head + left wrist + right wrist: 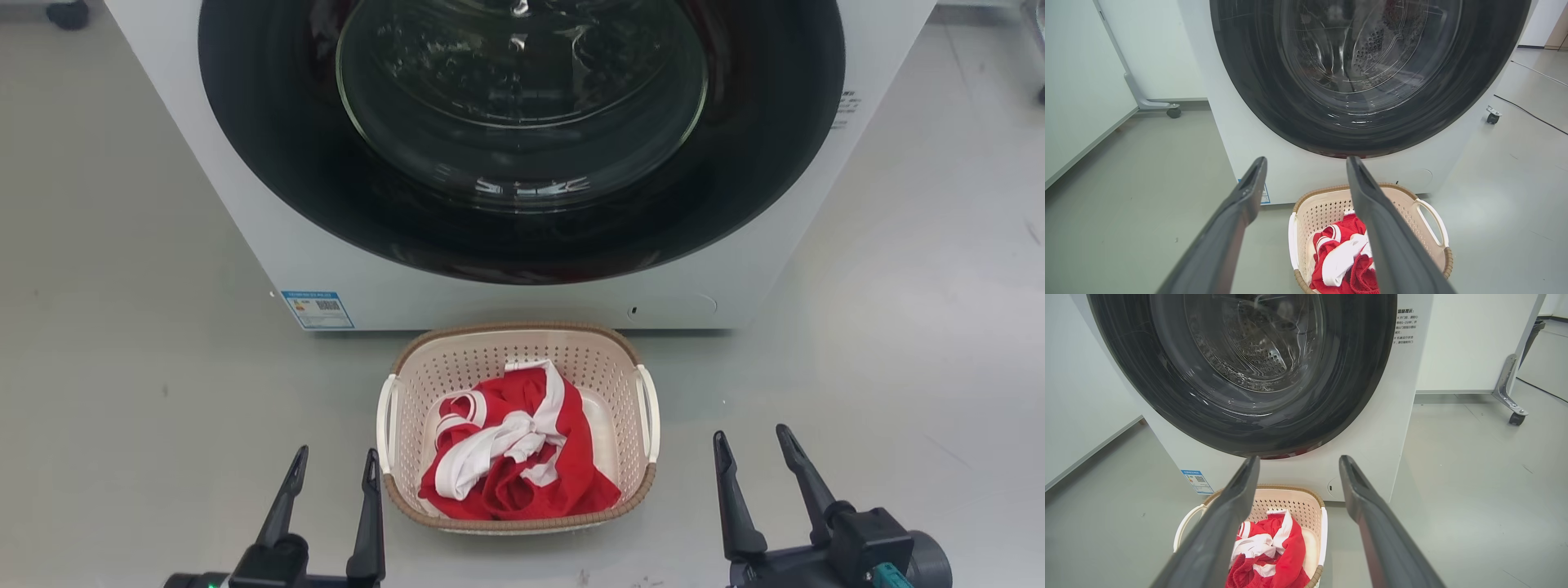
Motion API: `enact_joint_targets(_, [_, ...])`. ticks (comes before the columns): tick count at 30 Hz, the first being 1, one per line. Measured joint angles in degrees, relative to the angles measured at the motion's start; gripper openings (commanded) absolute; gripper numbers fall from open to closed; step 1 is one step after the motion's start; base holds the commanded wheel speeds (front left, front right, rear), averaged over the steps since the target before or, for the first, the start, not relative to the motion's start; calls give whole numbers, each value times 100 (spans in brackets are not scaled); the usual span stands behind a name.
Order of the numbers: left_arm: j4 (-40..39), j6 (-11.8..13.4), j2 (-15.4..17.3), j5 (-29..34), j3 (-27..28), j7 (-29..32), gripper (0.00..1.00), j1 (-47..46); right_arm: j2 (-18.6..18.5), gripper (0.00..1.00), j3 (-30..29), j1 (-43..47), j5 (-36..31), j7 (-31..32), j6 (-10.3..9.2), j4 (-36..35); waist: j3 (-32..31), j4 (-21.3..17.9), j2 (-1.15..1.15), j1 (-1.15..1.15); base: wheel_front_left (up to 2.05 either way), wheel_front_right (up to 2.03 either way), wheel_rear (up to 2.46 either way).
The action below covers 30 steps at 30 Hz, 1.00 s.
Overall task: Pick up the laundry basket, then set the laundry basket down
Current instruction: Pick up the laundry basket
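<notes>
The laundry basket (pixel 514 329) stands upright on the floor (pixel 122 367), directly in front of the washing machine (pixel 326 261). A red-and-white garment (pixel 514 457) lies inside it. My left claw (pixel 338 451) is spread wide and empty, just beside the basket's left side. My right claw (pixel 751 433) is also wide and empty, clear of its right side.

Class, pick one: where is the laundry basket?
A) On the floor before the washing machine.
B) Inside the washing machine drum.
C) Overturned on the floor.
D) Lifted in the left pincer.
A: the laundry basket stands on the floor before the washing machine; left pincer and right pincer open, empty.
</notes>
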Motion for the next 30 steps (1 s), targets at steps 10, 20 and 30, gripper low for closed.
enact_joint_targets(10, [405, -16, -45, -42, 65, -1, 100, -887, -56, 100, -141, -767, -60, -2, 65, 229, 819, 18, 0, 0, 0, 0, 0])
enact_joint_targets(20, [968, -115, -82, -110, 160, -1, 100, -1786, -57, 100, -212, -1767, -143, -25, 110, 617, 1667, 36, 1, 1, 0, 0, 0])
enact_joint_targets(30, [1663, -216, -123, -326, 264, 2, 100, -2691, -144, 100, -312, -2653, -187, -41, 162, 1218, 2523, 97, 1, 1, 0, 0, 0])
